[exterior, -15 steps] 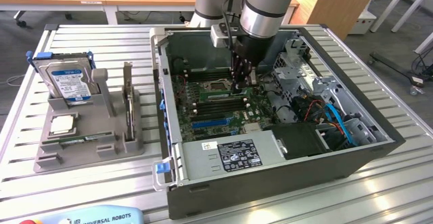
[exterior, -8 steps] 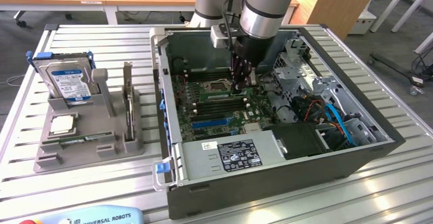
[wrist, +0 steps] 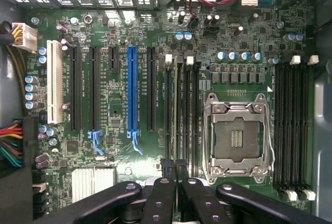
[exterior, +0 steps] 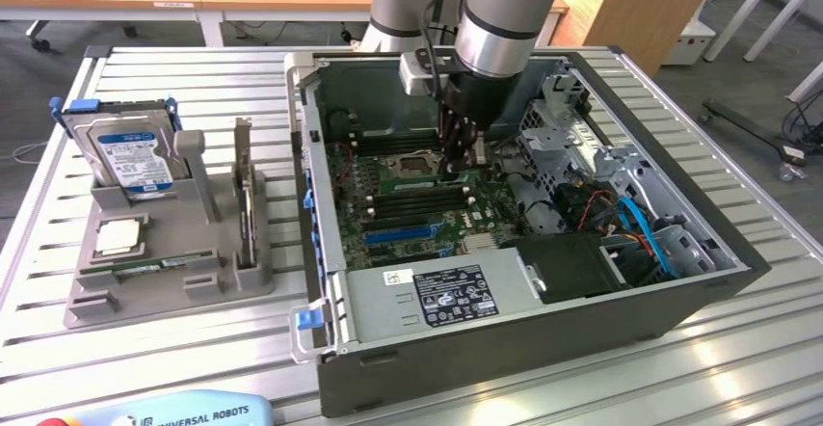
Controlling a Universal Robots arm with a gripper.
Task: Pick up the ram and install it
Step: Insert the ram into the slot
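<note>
1. The ram (wrist: 178,111) is seen edge-on as a thin pale-green line. It is lined up along 1 of the memory slots (wrist: 188,110) just beside the processor socket (wrist: 236,136). Whether it is pressed home cannot be told.
2. Its near end is pinched by the gripper (wrist: 175,167), whose 2 black fingers (wrist: 162,193) are drawn almost together around it.
3. In the exterior view, the gripper (exterior: 454,161) is held upright inside the open computer case (exterior: 515,349), low over the green motherboard (exterior: 385,204).
4. A further bank of slots (wrist: 293,130) is seen on the other side of the socket.
5. Outside the case, toward the exterior view's left, a gray holder (exterior: 168,296) is set on the slatted table (exterior: 52,349).
6. In the holder, a hard drive (exterior: 129,151) is stood upright, a silver chip (exterior: 119,236) is laid flat, a dark card (exterior: 243,195) is stood on edge, and a thin green strip (exterior: 152,270) is laid along the front.
</note>
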